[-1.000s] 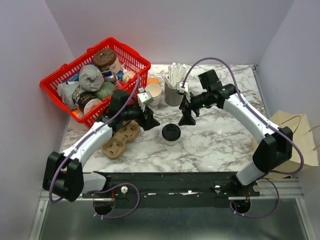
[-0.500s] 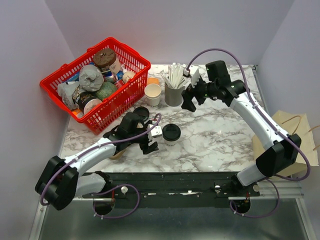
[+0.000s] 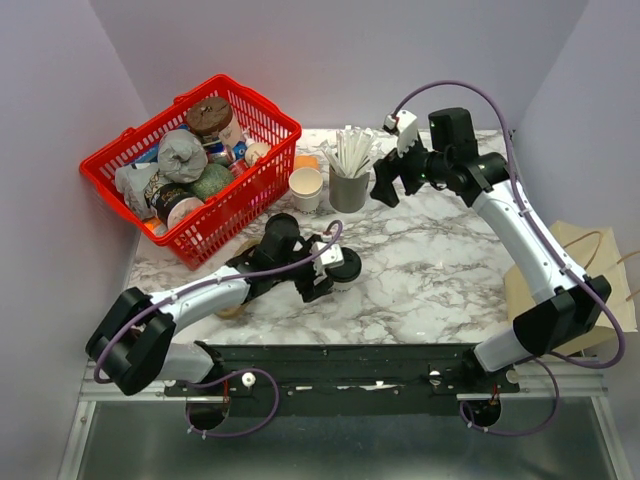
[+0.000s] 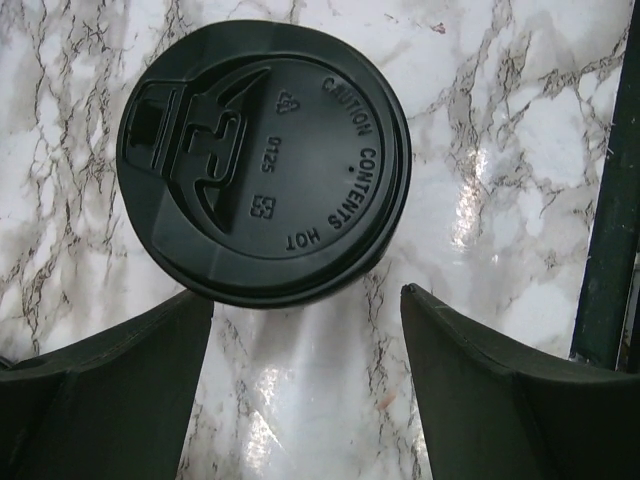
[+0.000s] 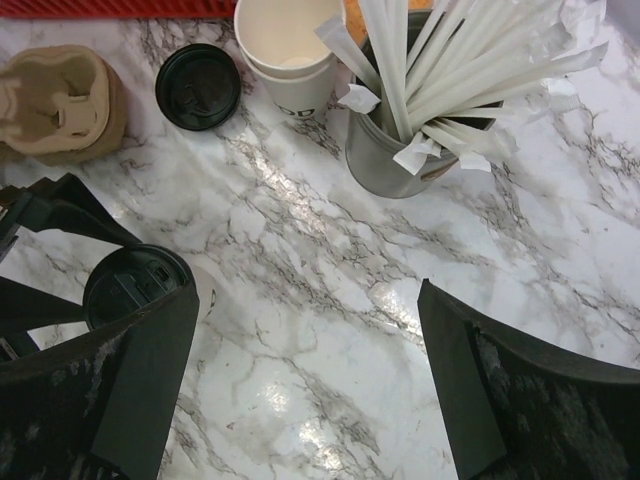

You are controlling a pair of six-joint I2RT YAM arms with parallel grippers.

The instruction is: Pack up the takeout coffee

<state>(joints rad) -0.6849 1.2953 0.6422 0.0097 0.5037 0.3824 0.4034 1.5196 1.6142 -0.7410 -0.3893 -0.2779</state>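
The takeout coffee point(image 3: 348, 263), a cream cup with a black lid, stands upright on the marble table near its middle. My left gripper point(image 3: 333, 273) is open just to the cup's near-left side. In the left wrist view the lid point(image 4: 262, 160) lies just beyond the gripper point(image 4: 305, 295), outside the fingers point(image 4: 110, 390), which hold nothing. My right gripper point(image 3: 385, 188) is open and empty, raised beside the grey cup of sticks. In the right wrist view point(image 5: 305, 290) the coffee point(image 5: 125, 285) is partly hidden behind the left finger.
A red basket point(image 3: 240, 205) full of items stands at the far left. A stack of paper cups point(image 5: 285, 50), a grey cup of white sticks point(image 5: 400, 150) and a loose black lid point(image 5: 197, 87) stand behind, and a cardboard cup carrier point(image 5: 60, 100) is at left, under my left arm. A brown paper bag point(image 3: 575, 250) lies at right.
My left gripper has moved right from the cup carrier to the coffee cup. My right gripper has risen and drawn back toward the far right.
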